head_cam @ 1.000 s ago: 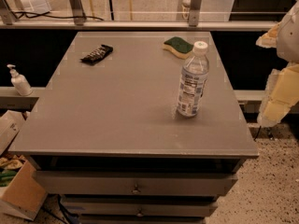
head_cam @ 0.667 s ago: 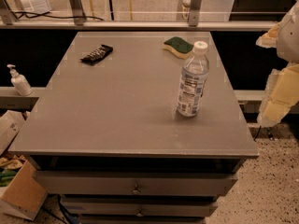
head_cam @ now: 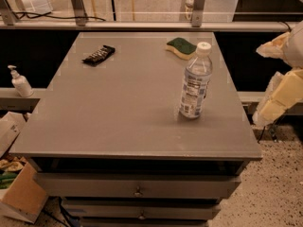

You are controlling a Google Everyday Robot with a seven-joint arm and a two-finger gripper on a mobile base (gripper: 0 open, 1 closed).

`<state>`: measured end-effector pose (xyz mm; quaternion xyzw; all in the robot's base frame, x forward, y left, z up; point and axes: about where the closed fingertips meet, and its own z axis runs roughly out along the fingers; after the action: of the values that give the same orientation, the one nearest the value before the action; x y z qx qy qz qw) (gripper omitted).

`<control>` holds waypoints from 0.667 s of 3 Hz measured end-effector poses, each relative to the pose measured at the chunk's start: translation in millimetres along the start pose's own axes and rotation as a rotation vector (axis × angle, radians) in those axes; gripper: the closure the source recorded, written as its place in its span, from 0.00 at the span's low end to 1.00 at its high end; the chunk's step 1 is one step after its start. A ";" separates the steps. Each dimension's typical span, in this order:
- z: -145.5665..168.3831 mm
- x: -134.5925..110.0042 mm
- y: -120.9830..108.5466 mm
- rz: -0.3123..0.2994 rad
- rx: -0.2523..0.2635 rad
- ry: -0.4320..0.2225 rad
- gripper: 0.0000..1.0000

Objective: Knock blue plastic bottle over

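Grey table (head_cam: pixel 113 122) with drawers (head_cam: pixel 138 186) under its front edge. The blue plastic bottle (head_cam: pixel 194 82) stands upright with its white cap on, in the right half of the top - close to the right edge, nearer the front than the back. A green-and-yellow sponge (head_cam: pixel 180 47) lies behind it near the far right corner, apart from the bottle. A dark snack packet (head_cam: pixel 98 54) lies toward the far left corner. The gripper (head_cam: pixel 277 86) hangs off the table past the right edge, level with the bottle but not touching it - it is spread open. A white pump dispenser (head_cam: pixel 19 81) sits on a ledge beyond the left edge, and a cardboard box (head_cam: pixel 21 197) is on the floor at front left.
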<state>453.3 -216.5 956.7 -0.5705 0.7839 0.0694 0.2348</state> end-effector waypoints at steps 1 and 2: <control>10.8 -5.7 -6.8 0.041 -0.025 -0.169 0.00; 18.0 -18.0 -14.8 0.072 -0.044 -0.342 0.00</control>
<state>476.6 -199.3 951.2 -0.5272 0.7507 0.1910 0.3493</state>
